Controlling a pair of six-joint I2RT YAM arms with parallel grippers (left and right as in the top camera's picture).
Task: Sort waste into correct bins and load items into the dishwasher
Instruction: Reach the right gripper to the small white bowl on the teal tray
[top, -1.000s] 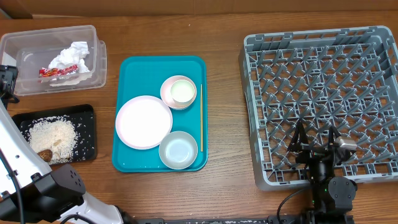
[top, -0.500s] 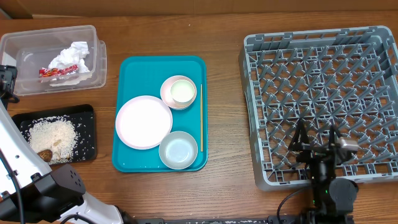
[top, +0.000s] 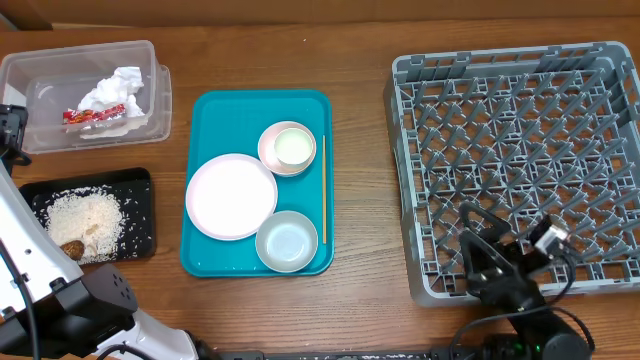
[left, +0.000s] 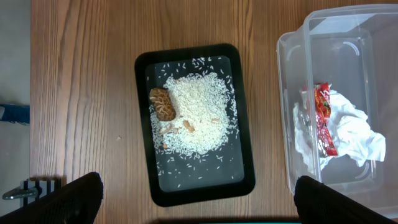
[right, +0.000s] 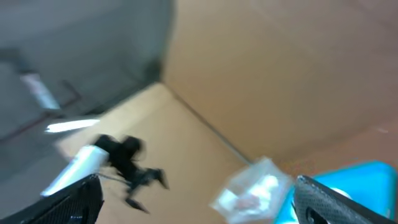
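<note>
The clear plastic tub at the back left holds the crumpled white napkin and the red-and-white wrapper. The black tray holds rice crumbs and a brown lump. The pink plate, the pink dish with the white cup in it, and the blue-white bowl sit on a teal tray. The grey dish rack is on the right. My left gripper is open and empty, high above the black tray and tub. My right gripper is open and empty over the rack's front edge. The right wrist view is blurred.
The teal tray lies mid-table with a thin wooden stick along its right side. A cardboard wall runs behind the table. Bare wood lies between the teal tray and the rack.
My right arm has tilted and swung towards the left at the rack's front edge; its view is now blurred. The left arm and all objects have not moved.
</note>
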